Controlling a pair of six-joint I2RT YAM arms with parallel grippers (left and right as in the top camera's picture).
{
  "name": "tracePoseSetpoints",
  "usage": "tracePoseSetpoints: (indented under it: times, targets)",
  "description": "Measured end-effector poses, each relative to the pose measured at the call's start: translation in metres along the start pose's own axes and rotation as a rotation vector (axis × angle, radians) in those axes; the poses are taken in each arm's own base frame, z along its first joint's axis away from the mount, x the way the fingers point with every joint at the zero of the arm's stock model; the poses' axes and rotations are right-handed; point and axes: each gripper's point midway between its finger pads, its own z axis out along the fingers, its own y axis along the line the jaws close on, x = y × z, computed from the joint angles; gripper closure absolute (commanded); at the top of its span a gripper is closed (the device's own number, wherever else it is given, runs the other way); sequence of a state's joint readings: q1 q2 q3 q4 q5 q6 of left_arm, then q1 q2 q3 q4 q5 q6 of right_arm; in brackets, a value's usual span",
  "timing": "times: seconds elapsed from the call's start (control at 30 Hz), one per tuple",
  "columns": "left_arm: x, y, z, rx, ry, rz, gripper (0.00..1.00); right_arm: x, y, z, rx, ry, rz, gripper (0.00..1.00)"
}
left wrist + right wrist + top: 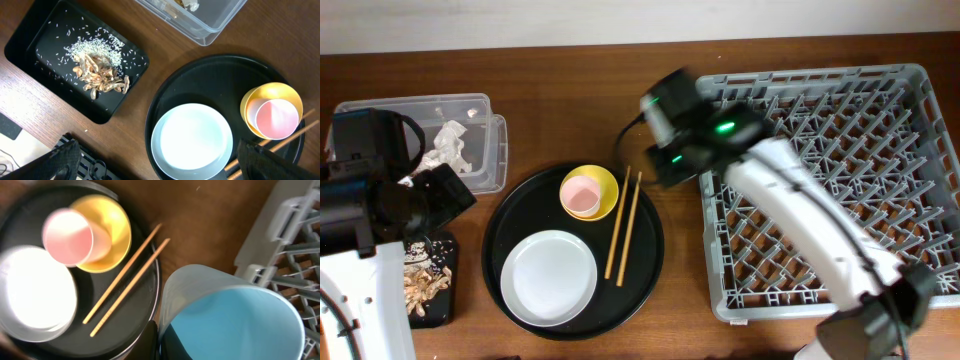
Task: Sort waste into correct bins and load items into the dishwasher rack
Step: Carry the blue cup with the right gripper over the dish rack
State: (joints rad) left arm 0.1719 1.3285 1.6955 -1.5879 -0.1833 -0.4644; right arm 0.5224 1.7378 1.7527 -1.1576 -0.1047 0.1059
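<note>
**Right pincer clenched on the tilted light-blue cup, just beside a corner of the dishwasher rack; left pincer released, jaws wide.**

Surface: brown wooden table, with a pale wall strip at the far edge. Nearest, below the left pincer: small black tray with brownish food scraps on white rice grains. Beside it, the round black tray carries the white plate, the pink cup nested in the yellow bowl, and two chopsticks side by side. Farther back, the clear tub holds the crumpled napkin. From overhead, the right arm hides the light-blue cup and part of the rack, and the left arm covers part of the tub. The right wrist view is blurred.
</note>
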Motion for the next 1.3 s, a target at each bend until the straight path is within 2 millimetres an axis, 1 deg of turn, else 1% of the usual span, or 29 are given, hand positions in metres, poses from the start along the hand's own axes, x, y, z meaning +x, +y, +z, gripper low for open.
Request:
tracePoseSetpoints:
  times: [0.07, 0.1, 0.13, 0.2, 0.23, 0.3, 0.37, 0.43, 0.53, 0.63, 0.7, 0.8, 0.9, 1.07, 1.13, 1.3]
  targets:
    - [0.0, 0.0, 0.0, 0.0, 0.0, 0.0, 0.01, -0.007, -0.029, -0.015, -0.073, -0.038, 0.067, 0.96]
    - [0.0, 0.0, 0.0, 0.0, 0.0, 0.0, 0.01, -0.008, -0.04, -0.021, -0.129, -0.05, 0.094, 0.96]
    - [0.0, 0.0, 0.0, 0.001, 0.0, 0.0, 0.01, -0.009, -0.055, -0.028, -0.2, -0.067, 0.134, 0.96]
    - [0.0, 0.0, 0.0, 0.0, 0.0, 0.0, 0.01, -0.009, -0.091, -0.039, -0.272, -0.105, 0.229, 0.96]
    - [0.0, 0.0, 0.0, 0.0, 0.0, 0.0, 0.01, -0.007, -0.106, -0.044, -0.315, -0.125, 0.275, 0.96]
    - [0.0, 0.0, 0.0, 0.0, -0.001, 0.0, 0.01, -0.002, -0.136, -0.054, -0.383, -0.162, 0.37, 0.96]
    - [0.0, 0.0, 0.0, 0.001, 0.0, 0.0, 0.01, 0.007, -0.163, -0.058, -0.438, -0.178, 0.462, 0.96]
    - [0.0, 0.0, 0.0, 0.0, 0.0, 0.0, 0.01, 0.018, -0.178, -0.059, -0.487, -0.176, 0.515, 0.96]
    - [0.0, 0.0, 0.0, 0.0, -0.001, 0.0, 0.01, 0.027, -0.189, -0.064, -0.58, -0.207, 0.525, 0.96]
    - [0.0, 0.0, 0.0, 0.0, 0.0, 0.0, 0.01, 0.029, -0.193, -0.074, -0.657, -0.257, 0.529, 0.96]
    - [0.0, 0.0, 0.0, 0.0, 0.0, 0.0, 0.01, 0.03, -0.206, -0.079, -0.681, -0.311, 0.534, 0.96]
    - [0.0, 0.0, 0.0, 0.0, 0.0, 0.0, 0.01, 0.034, -0.217, -0.08, -0.693, -0.331, 0.563, 0.96]
    - [0.0, 0.0, 0.0, 0.0, 0.0, 0.0, 0.01, 0.04, -0.231, -0.073, -0.707, -0.336, 0.602, 0.96]
    - [0.0, 0.0, 0.0, 0.0, 0.0, 0.0, 0.01, 0.05, -0.253, -0.052, -0.763, -0.322, 0.707, 0.96]
    - [0.0, 0.0, 0.0, 0.0, 0.0, 0.0, 0.01, 0.053, -0.257, -0.044, -0.786, -0.308, 0.737, 0.96]
    - [0.0, 0.0, 0.0, 0.0, 0.0, 0.0, 0.01, 0.056, -0.258, -0.034, -0.824, -0.298, 0.76, 0.96]
